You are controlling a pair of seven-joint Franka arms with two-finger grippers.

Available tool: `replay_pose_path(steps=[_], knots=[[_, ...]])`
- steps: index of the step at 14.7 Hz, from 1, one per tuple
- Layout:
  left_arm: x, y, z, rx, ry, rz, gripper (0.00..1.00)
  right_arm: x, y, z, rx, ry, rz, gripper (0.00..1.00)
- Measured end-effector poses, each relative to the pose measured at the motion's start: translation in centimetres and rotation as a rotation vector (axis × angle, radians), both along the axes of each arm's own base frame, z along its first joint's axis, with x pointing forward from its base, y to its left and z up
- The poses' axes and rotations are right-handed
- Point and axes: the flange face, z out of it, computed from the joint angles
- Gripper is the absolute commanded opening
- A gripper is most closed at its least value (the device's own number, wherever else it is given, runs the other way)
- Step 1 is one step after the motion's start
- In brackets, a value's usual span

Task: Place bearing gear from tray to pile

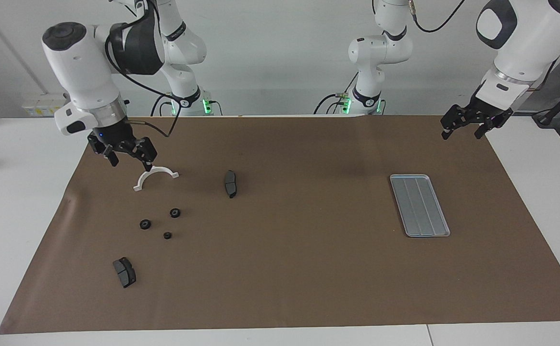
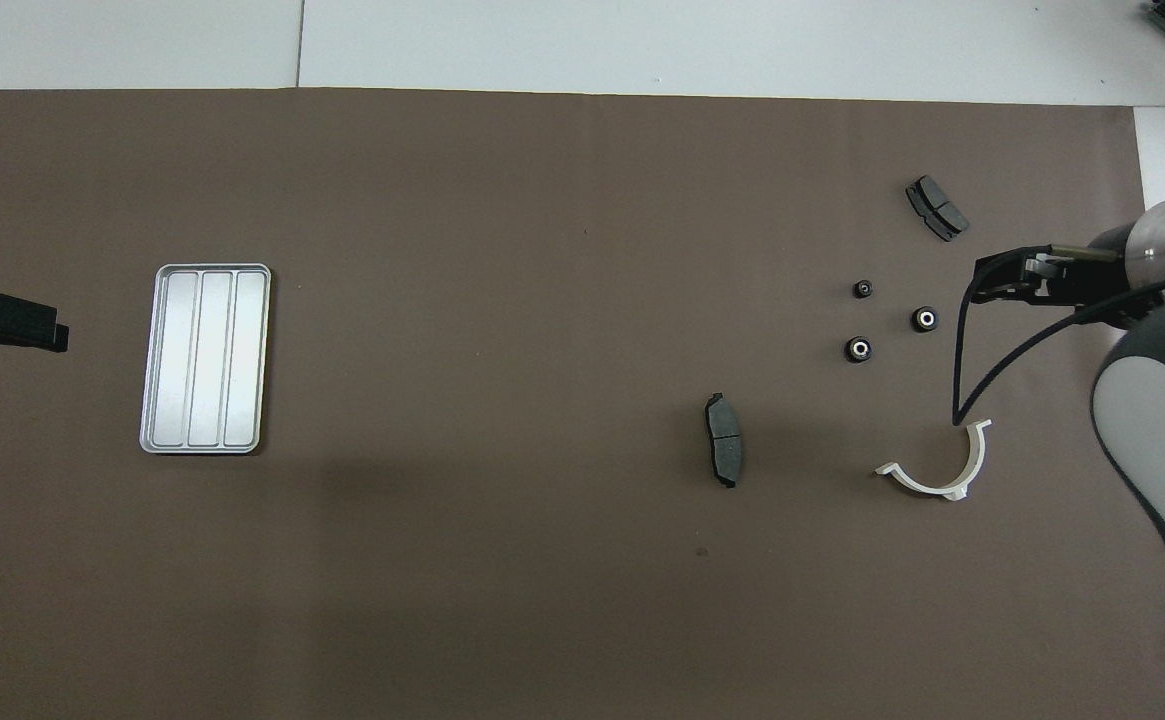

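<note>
Desk (image 1: pixel 280 288) under brown paper carries the tray (image 1: pixel 419 205), lying bare toward the left arm's end. The left tool (image 1: pixel 462 127) hangs open in the air beside that end's paper edge; the right tool (image 1: pixel 128 154), fingers spread and holding nothing, hovers near the black gears. The pile (image 1: pixel 162 224), three black gears, lies near the bracket, farther from the robots.

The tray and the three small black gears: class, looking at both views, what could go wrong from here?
1. The tray looks bare, with no gear in it to fetch, so a reach there may close on nothing.
2. The right gripper hangs near the black gears; lowering could knock them.
3. The gears lie loose and apart; a nudge might roll them.
The left gripper waits at the mat's edge.
</note>
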Motion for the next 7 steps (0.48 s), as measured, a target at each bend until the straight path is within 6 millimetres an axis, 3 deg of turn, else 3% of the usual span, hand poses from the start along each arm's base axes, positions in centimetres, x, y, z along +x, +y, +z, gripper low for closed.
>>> replay_pose_path(steps=[3,7], knots=[[0.0,0.0,0.0,0.0,0.0,0.0,1.0,-0.8,0.0,4.0,-0.002,0.014,0.009,1.0],[0.0,0.0,0.0,0.0,0.0,0.0,1.0,-1.3,-0.2,5.4,-0.005,0.03,0.051,1.0]])
